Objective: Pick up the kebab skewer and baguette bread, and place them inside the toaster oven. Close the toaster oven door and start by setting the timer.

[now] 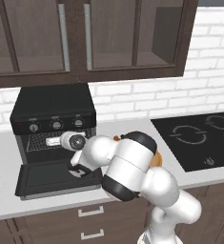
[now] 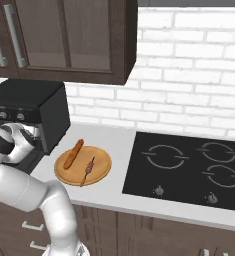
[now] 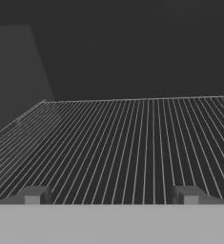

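Note:
The black toaster oven (image 1: 54, 107) stands on the counter with its door (image 1: 56, 178) dropped open and lying flat in front. My gripper (image 1: 48, 141) reaches into the oven mouth, just above the wire rack (image 3: 123, 143). Its fingertips (image 3: 35, 195) stand wide apart, open, with nothing between them (image 3: 111, 195). The orange-brown baguette bread (image 2: 73, 153) and the thin kebab skewer (image 2: 89, 170) lie side by side on a round wooden plate (image 2: 101, 162), to the right of the oven (image 2: 34, 107) and apart from the gripper.
Three round knobs (image 1: 56, 125) sit in a row above the oven opening. A black cooktop (image 2: 189, 167) fills the counter to the right of the plate. Dark wall cabinets (image 1: 85, 38) hang above the oven. A white brick wall runs behind.

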Available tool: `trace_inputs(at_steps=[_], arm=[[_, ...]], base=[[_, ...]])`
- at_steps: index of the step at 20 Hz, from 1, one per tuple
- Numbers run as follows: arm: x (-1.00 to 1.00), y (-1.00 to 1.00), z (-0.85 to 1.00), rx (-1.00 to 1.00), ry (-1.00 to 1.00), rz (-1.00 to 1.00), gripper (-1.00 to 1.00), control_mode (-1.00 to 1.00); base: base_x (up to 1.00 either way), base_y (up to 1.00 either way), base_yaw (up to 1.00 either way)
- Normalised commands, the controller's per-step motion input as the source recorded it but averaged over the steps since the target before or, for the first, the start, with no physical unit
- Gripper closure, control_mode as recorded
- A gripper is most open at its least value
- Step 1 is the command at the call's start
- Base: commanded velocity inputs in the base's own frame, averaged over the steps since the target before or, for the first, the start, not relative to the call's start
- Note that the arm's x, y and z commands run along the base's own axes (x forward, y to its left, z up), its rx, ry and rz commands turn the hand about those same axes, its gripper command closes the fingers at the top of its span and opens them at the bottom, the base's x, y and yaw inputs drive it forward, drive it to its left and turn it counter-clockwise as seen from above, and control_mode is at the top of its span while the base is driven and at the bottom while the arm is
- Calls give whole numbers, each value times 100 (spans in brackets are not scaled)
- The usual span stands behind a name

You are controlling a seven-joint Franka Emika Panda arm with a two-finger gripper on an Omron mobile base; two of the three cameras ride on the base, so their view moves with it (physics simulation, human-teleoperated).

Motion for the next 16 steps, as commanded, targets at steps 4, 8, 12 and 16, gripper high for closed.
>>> trace_inputs(at_steps=[4, 8, 12, 16], arm=[[-13, 0, -29, 0, 19, 0, -100, -100], [-33, 0, -37, 0, 29, -1, -100, -100], [-74, 0, -75, 0, 18, -3, -100, -100], [-94, 12, -86, 0, 9, -10, -100, -100]], base=[[0, 0, 0], [0, 0, 0], [0, 0, 0], [0, 0, 0]])
